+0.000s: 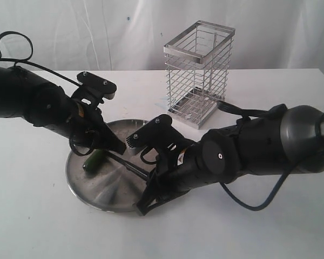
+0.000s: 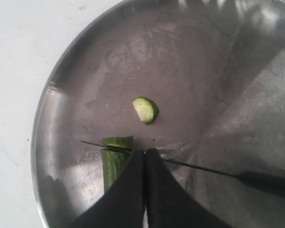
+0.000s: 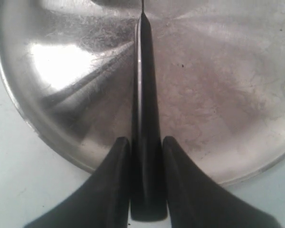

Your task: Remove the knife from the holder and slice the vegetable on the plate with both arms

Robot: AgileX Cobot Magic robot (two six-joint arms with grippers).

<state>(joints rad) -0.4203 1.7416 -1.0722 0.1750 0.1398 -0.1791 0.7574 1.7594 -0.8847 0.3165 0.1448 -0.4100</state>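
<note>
The steel plate (image 1: 100,191) lies on the white table. On it rests the dark green vegetable (image 2: 112,164), with a small cut slice (image 2: 146,109) lying apart from it. My left gripper (image 2: 145,152) is shut, its fingers pressed together with nothing between them, tips over the plate just beside the vegetable (image 1: 94,161). My right gripper (image 3: 146,140) is shut on the knife's black handle (image 3: 145,109). The thin blade (image 2: 194,166) lies across the vegetable close to its pale cut end. The wire holder (image 1: 198,73) stands behind the plate with nothing showing in it.
White tabletop surrounds the plate (image 3: 228,95), with a white cloth backdrop behind. The right arm (image 1: 248,151) stretches low from the right edge, in front of the holder, to over the plate's right side, a cable looping beneath it. The left arm (image 1: 32,97) comes in from the left edge.
</note>
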